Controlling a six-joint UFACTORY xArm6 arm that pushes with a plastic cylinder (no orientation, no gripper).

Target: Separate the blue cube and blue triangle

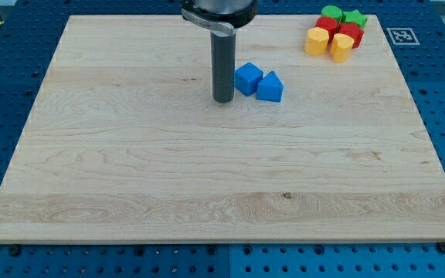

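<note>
Standing upright, my tip (223, 100) rested on the wooden board (130, 177), just beside the blue cube (247, 78) on the view's left, holding nothing. That cube touched the blue triangle (270, 87) on its right. Red, yellow and green blocks (335, 32) were clustered at the view's top right.

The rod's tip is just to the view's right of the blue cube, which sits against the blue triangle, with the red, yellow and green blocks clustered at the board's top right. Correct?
Not quite. In the camera view my tip is to the view's left of the blue cube, not its right. The rest holds: the cube sits against the blue triangle, and the other blocks cluster top right.
</note>
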